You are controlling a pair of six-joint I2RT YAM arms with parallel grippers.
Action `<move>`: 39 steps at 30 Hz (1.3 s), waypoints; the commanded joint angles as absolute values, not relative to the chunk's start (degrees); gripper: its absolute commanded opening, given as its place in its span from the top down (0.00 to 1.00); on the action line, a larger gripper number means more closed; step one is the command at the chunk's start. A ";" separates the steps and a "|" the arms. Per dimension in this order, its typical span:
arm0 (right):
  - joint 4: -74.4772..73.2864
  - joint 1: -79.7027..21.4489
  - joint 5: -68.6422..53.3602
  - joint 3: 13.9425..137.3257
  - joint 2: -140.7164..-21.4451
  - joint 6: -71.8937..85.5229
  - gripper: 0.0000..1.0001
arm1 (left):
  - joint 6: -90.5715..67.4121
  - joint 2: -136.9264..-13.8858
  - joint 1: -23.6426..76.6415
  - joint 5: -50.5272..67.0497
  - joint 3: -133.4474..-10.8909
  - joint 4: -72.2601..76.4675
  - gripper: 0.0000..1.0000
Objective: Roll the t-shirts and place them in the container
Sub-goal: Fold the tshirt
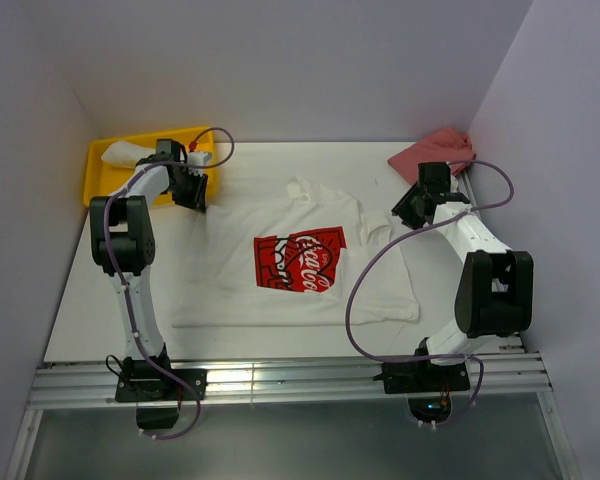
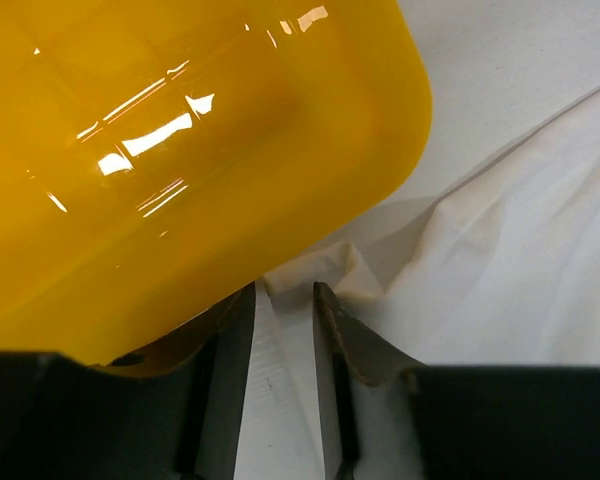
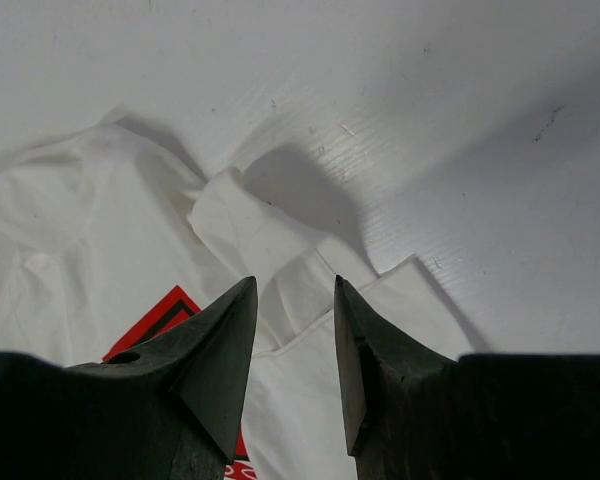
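A white t-shirt (image 1: pixel 295 290) with a red chest print (image 1: pixel 300 260) lies spread flat on the table. My left gripper (image 1: pixel 192 196) is open at the shirt's left sleeve, beside the yellow bin. In the left wrist view the gripper (image 2: pixel 284 295) has the sleeve tip (image 2: pixel 325 270) just ahead of its jaws. My right gripper (image 1: pixel 406 214) is open at the right sleeve. In the right wrist view the gripper (image 3: pixel 295 288) hovers over the folded sleeve (image 3: pixel 280 250) with nothing held. A second white t-shirt (image 1: pixel 128 152) lies bundled in the bin.
The yellow bin (image 1: pixel 102 180) stands at the back left; its corner (image 2: pixel 180 150) fills the left wrist view, close to the left finger. A pinkish-red cloth (image 1: pixel 435 148) lies at the back right by the wall. Walls close in on both sides.
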State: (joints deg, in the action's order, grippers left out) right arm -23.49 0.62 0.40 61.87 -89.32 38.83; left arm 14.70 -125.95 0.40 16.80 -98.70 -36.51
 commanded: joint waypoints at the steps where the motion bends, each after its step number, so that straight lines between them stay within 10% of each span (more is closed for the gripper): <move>1: -22.15 0.26 0.97 63.90 -89.82 37.62 0.56 | 13.80 -126.22 0.18 18.81 -99.93 -33.75 0.66; 9: -22.50 0.26 0.70 65.56 -90.70 36.92 0.56 | 12.92 -122.97 0.18 19.16 -98.88 -33.14 1.00; 39: -26.46 -6.59 -9.22 98.07 -120.67 26.90 0.44 | 12.83 -108.54 -2.37 9.66 -86.48 -29.44 1.00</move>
State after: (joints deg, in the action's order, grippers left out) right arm -25.89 -5.67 -7.05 93.56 -118.98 29.43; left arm 12.71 -112.42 -2.17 10.02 -86.46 -30.28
